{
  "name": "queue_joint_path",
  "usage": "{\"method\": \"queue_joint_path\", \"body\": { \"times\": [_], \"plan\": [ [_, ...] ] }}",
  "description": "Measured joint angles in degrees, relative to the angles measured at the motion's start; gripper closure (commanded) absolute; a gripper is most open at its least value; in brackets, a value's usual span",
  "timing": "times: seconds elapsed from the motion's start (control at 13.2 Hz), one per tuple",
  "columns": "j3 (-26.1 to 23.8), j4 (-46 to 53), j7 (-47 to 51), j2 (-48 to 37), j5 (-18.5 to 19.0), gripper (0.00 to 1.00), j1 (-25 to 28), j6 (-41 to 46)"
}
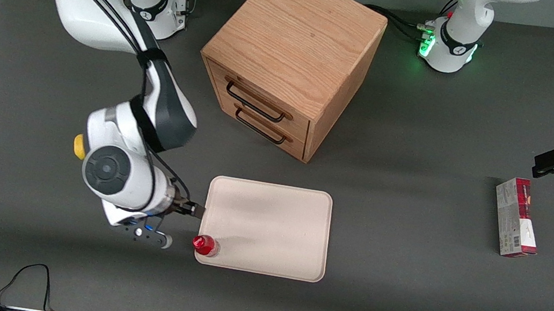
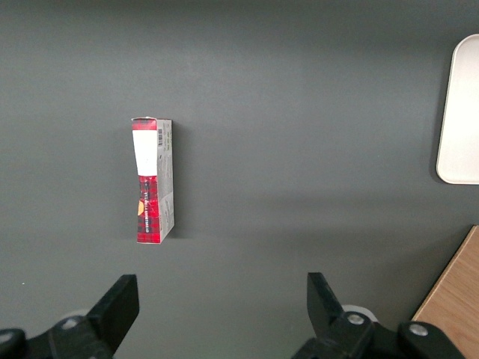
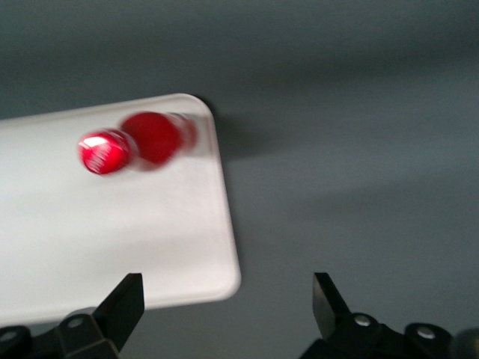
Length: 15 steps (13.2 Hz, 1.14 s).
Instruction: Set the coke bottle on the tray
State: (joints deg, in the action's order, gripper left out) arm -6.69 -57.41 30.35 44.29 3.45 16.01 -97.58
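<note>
The right arm's bulky wrist covers most of the gripper (image 1: 175,225) in the front view, so only one dark fingertip near the tray's edge and a pale-tipped part lower down show there. The right wrist view settles the matter: its two dark fingers (image 3: 123,307) stand wide apart with nothing between them, holding no object. That same view is smeared, and the coke bottle (image 3: 138,142) shows only as a red cap and a soft red body, its lettering unreadable. A yellow thing (image 1: 79,146) peeks out from beside the arm's wrist housing, mostly hidden, so its shape cannot be told.

The tray (image 1: 279,215) lies flat on the dark table (image 1: 400,281), in front of the wooden drawer cabinet (image 1: 290,60) and nearer to the front camera than it. The coke bottle (image 1: 205,245) stands upright on the tray, in the corner nearest the front camera and toward the working arm's end, just inside the rim. Nothing else sits on the tray. The gripper hangs just beside that corner, off the tray's edge, apart from the bottle.

The cabinet's two drawers are closed, so any contents stay unseen. A red-and-white carton (image 1: 516,217) lies on its side well toward the parked arm's end of the table.
</note>
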Motion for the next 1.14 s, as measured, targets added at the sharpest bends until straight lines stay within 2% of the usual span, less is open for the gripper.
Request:
{"method": "queue_joint_path", "body": {
  "times": [0.38, 0.53, 0.76, 0.99, 1.14],
  "plan": [
    [0.28, -26.05, -17.74, -21.77, 0.00, 0.00, -8.48, -1.13],
    [0.85, -33.50, -24.30, -30.31, -0.16, 0.00, -11.56, -0.61],
    [3.70, -37.33, -31.70, -37.61, -0.43, 0.00, -12.37, 2.51],
    [5.41, -37.53, -32.99, -40.14, -3.35, 0.00, -12.36, 4.32],
    [5.45, -37.28, -32.99, -40.65, -3.67, 0.00, -12.26, 5.54]
  ]
}}
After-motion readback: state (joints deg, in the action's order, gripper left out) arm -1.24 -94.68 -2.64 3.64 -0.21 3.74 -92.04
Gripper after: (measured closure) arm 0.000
